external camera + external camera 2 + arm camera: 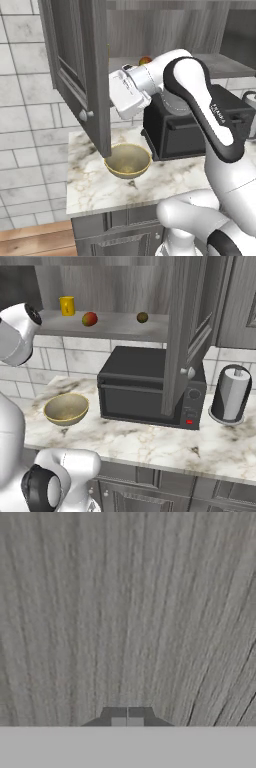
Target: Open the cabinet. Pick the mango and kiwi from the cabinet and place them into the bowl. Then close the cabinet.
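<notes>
The cabinet stands open. Its left door (pixel 75 60) swings out over the counter, and its right door (pixel 184 331) stands out over the oven. On the shelf (pixel 117 326) lie the red and yellow-green mango (pixel 89 319), also seen behind my wrist (pixel 145 60), and further right the brown kiwi (pixel 142 317). The tan bowl (pixel 127 160) (pixel 66 408) sits empty on the counter below the left door. My gripper (pixel 127 717) is shut with nothing in it. Its tips sit right up against the wood-grain inner face of the left door (pixel 125 612).
A yellow cup (pixel 67 305) stands on the shelf left of the mango. A black toaster oven (pixel 145 388) sits right of the bowl, and a paper towel roll (pixel 231 393) further right. The marble counter (pixel 95 185) ends at a tiled wall on the left.
</notes>
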{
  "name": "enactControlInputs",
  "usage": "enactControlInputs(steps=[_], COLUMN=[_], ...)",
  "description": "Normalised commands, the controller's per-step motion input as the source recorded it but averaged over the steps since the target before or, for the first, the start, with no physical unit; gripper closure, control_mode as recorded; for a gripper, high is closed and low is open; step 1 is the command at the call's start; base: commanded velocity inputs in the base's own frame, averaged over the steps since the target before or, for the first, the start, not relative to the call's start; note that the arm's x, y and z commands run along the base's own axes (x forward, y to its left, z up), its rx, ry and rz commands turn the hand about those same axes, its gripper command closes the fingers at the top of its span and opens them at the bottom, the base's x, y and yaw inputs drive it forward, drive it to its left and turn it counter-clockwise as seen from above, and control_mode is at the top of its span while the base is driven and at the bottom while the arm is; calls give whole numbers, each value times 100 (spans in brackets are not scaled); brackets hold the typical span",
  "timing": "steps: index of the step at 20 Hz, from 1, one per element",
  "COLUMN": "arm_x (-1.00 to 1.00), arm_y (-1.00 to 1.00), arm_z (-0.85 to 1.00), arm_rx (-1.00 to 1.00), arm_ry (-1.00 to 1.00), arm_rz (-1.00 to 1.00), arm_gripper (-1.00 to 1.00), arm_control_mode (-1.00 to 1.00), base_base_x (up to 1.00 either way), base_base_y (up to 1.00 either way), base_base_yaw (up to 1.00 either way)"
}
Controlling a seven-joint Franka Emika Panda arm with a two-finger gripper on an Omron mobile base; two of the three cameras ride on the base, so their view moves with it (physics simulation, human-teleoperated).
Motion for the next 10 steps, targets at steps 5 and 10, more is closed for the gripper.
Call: enactControlInputs(steps=[5,10], arm_x=[-13,0], arm_y=[-31,-40], arm_z=[-1,1], arm_rx=[0,-3], arm_ry=[0,1], arm_rz=[-10,-28], arm_gripper=[100,100], arm_control_mode=[-100,-100], base_base_x=[0,0], base_base_y=[0,0], base_base_yaw=[0,0])
